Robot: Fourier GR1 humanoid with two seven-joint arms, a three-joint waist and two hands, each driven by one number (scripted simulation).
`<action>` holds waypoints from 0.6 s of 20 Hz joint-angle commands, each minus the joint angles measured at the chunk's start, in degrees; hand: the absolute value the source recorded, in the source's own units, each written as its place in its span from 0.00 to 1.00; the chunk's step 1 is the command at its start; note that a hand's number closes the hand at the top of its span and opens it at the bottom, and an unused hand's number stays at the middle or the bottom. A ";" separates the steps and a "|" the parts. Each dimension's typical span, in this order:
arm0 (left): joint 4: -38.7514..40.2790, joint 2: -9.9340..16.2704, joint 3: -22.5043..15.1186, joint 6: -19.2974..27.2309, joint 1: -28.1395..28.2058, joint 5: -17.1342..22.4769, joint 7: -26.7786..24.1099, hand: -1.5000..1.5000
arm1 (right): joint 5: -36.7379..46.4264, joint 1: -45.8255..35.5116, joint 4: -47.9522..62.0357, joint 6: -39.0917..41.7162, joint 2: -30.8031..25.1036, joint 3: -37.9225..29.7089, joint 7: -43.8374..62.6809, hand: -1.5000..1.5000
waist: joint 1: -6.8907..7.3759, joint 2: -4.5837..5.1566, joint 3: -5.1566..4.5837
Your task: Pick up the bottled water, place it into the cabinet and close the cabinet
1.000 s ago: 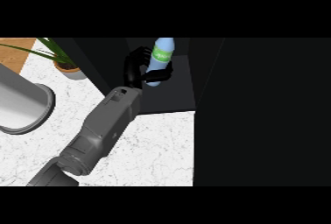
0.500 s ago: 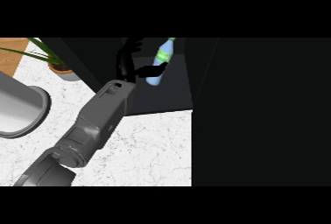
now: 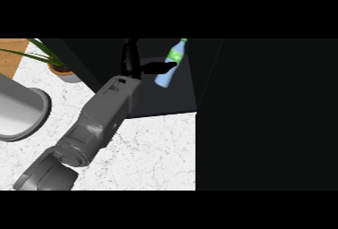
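left hand [image 3: 135, 62] at the bench's [image 3: 145, 147] far edge, reaching into the dark cabinet [image 3: 191, 89], fingers [image 3: 158, 68] released and straight, one pointing at the bottled water [image 3: 169, 67], touching or just short of it, hard to tell which. bottled water inside the cabinet, tilted, green label and cap toward the back, clear of any grasp. near the bench's far left corner a potted plant [image 3: 58, 68]; at the left edge a grey round container [image 3: 20, 114]; dark cabinet door [image 3: 271, 112] along the right edge.
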 commanded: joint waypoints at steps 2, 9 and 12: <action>-3.52 0.18 3.32 -6.70 -0.81 2.72 -4.32 0.00 | -2.99 -0.22 -0.50 0.74 0.08 0.81 0.68 0.00 | 0.61 -0.08 -0.03; -5.70 -2.75 4.42 -13.69 0.88 3.84 -7.62 0.00 | -5.86 2.32 -3.95 1.18 -0.83 -0.95 1.91 0.00 | 2.57 -1.33 0.06; -5.20 -2.61 5.16 -14.12 2.56 3.32 -11.12 0.00 | -3.54 4.96 -6.92 0.08 1.16 2.64 2.49 0.00 | 2.95 -1.42 0.03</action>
